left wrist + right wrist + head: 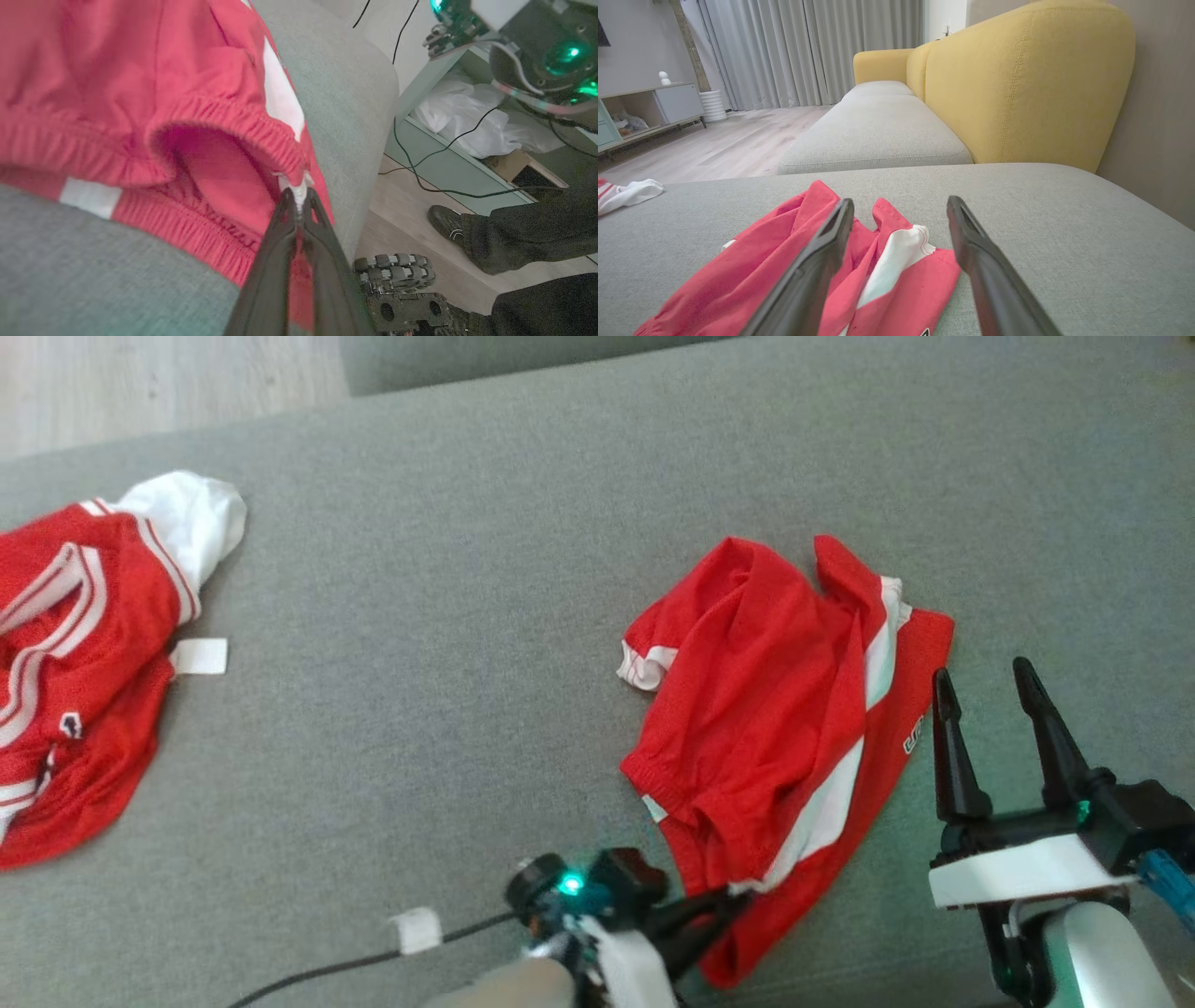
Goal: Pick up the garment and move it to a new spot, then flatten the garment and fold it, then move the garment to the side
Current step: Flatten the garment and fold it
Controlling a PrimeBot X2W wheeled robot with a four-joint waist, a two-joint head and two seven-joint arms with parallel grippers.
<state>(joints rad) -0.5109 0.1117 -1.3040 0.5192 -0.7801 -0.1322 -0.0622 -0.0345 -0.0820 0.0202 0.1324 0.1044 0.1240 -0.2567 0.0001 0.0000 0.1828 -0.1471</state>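
The garment, red shorts with white side stripes, lies crumpled on the grey cushion. My left gripper is shut on its elastic waistband at the near edge. In the left wrist view the closed fingertips pinch the waistband of the garment where a white stripe ends. My right gripper stands open, just right of the shorts, nothing between its fingers. In the right wrist view, the right gripper hovers over the garment.
A second red and white garment lies heaped at the cushion's far left. A yellow sofa back rises beyond the cushion. A person's legs and shoe stand by the cushion's edge, near a cabinet with cables.
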